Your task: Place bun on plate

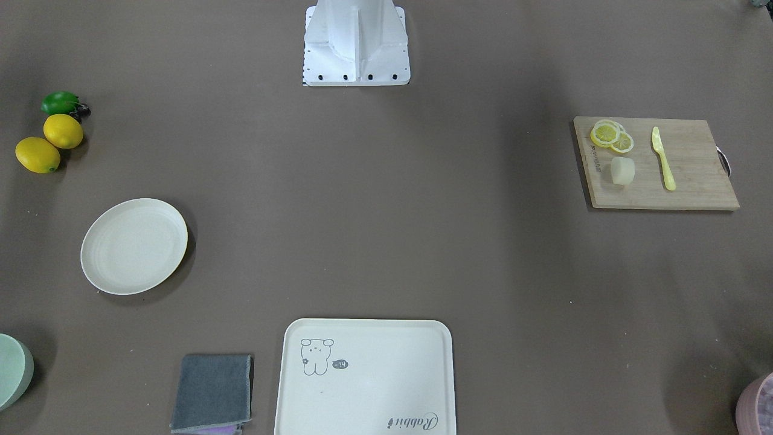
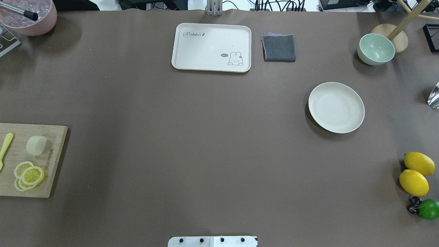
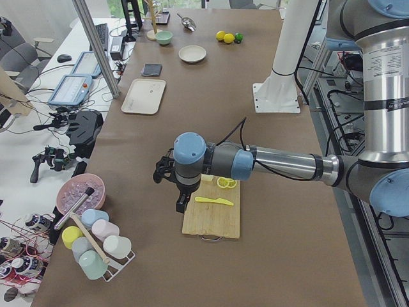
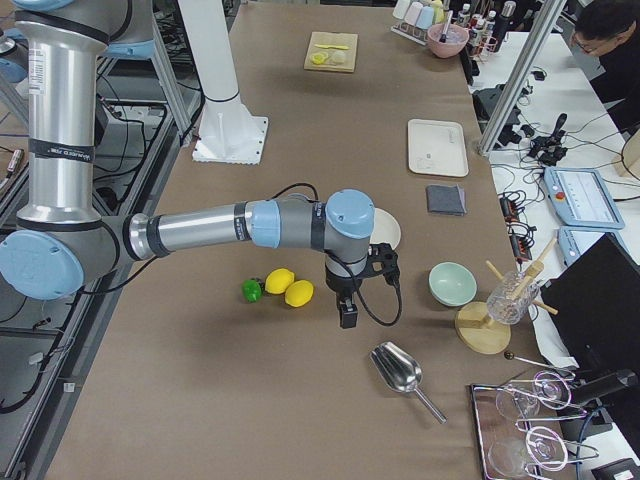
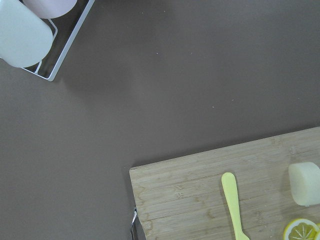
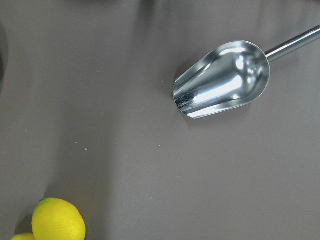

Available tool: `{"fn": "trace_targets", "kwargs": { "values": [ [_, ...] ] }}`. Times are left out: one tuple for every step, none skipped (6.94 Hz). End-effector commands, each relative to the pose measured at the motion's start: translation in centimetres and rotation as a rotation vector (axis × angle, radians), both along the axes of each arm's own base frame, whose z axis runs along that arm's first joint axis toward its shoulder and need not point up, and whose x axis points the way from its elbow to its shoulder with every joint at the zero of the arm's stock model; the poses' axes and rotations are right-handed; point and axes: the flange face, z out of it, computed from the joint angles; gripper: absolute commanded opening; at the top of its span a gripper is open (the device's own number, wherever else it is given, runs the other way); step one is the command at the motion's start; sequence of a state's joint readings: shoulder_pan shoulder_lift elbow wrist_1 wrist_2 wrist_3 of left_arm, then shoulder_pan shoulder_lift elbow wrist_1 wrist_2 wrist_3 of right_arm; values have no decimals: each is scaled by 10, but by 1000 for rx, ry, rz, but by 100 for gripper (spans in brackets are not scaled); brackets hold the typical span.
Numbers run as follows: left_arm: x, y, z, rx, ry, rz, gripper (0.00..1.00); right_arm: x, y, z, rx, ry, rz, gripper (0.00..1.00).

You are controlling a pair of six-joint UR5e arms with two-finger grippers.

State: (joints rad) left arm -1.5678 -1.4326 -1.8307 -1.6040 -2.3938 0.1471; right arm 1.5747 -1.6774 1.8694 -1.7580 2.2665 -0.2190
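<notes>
Bun [image 5: 305, 183] on board [image 5: 185, 187] (near left claw [image 3: 182, 203])

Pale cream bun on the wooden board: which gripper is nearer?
Left. The left gripper hangs at the wooden board's edge near the pale bun; the right gripper is by the distant yellow lemons.

The plate [image 2: 336, 107] lies flat on the brown table [image 2: 205, 137]. Far to the plate's left, at the table's edge, a wooden cutting board [image 2: 55, 137] carries the bun [image 2: 36, 144]. Lemon slices [image 2: 29, 175] lie near the bun, and a yellow knife [image 2: 5, 147] lies cut off by the frame. Beyond the plate and leftward lie a grey cloth [image 2: 279, 48] and a cream tray [image 2: 211, 47]. Beyond it and rightward stands a green bowl [image 2: 376, 49]. To the plate's right and nearer the robot's base sit two lemons [image 2: 414, 182] and a lime [image 2: 428, 209].
</notes>
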Motion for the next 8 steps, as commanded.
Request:
{"fn": "trace_targets", "kwargs": {
  "values": [
    [0, 1, -5, 13, 1, -1, 98, 1, -2, 0, -4, -1, 5, 100],
    [1, 0, -7, 26, 1, 3, 98, 0, -3, -1, -6, -8, 11, 100],
    [4, -1, -7, 39, 1, 10, 98, -1, -2, -2, -2, -21, 10, 100],
    [7, -1, -4, 37, -1, 16, 98, -2, -1, -2, -5, -34, 11, 100],
    [13, -2, -7, 34, 1, 26, 98, -1, 0, 1, -5, -28, 7, 100],
    [13, -3, -5, 33, -2, 26, 98, -3, 2, 0, -17, -54, 11, 100],
    [13, -2, -5, 30, -2, 25, 98, -5, 6, 5, -31, -80, 12, 100],
    [12, -1, -7, 33, -2, 21, 98, -5, 6, 8, -34, -82, 12, 100]
  ]
}}
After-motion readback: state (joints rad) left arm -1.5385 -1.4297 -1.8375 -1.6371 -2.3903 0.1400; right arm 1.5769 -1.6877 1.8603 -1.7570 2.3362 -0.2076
